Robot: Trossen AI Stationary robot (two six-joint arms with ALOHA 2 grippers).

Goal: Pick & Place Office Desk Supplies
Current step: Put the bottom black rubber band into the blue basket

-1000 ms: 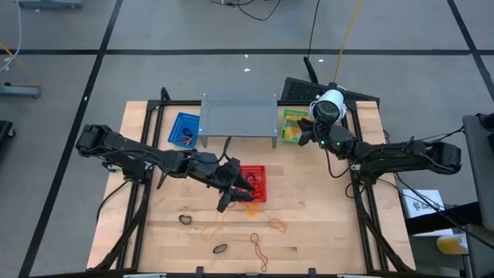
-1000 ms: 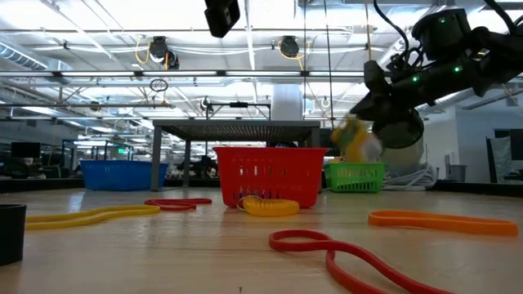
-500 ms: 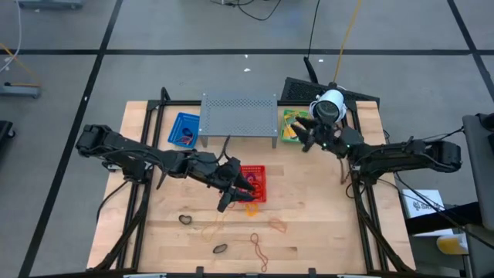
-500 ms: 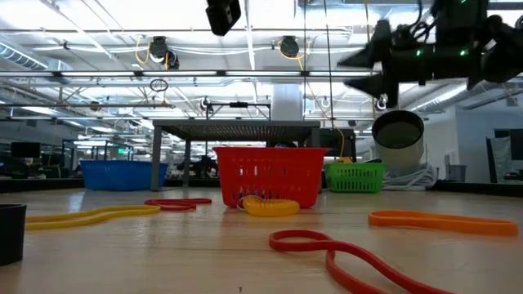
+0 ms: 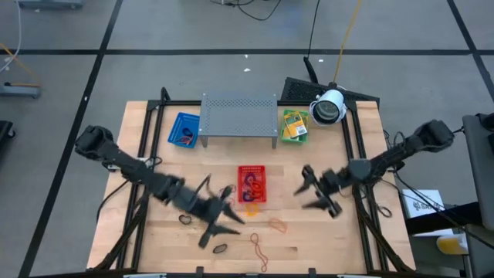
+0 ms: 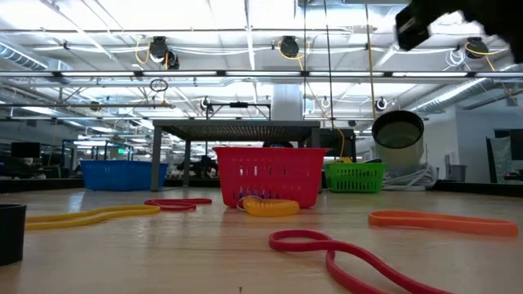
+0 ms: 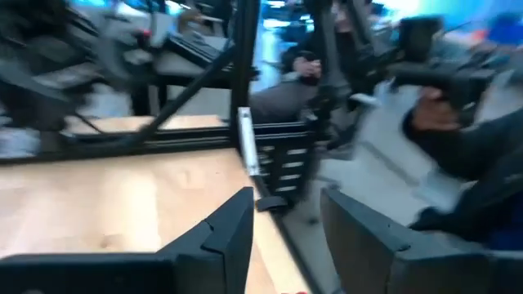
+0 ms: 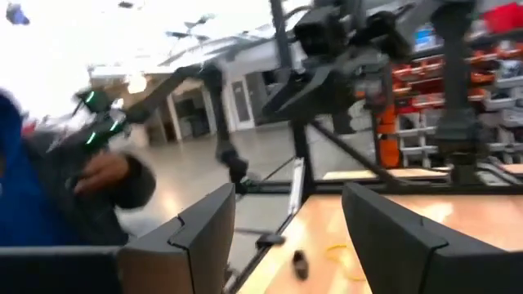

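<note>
Our left gripper (image 5: pixel 218 225) has swung from the red mesh basket (image 5: pixel 252 184) toward the front edge of the wooden table (image 5: pixel 154 147), jaws parted and empty, over the loose rubber-band loops (image 5: pixel 266 225); our right gripper (image 5: pixel 315 191), spread and empty, has left the back-right corner, where the yellow-and-green flat packets (image 5: pixel 294 125) now lie in the green mesh basket (image 5: pixel 294 114); one placement looks done, bands remain; beyond the table, an open workshop with a person seated.

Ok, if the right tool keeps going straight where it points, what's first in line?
Probably the red basket: the right tool, open, points across the table at its near wall. Its height is unclear, so it might pass above.
</note>
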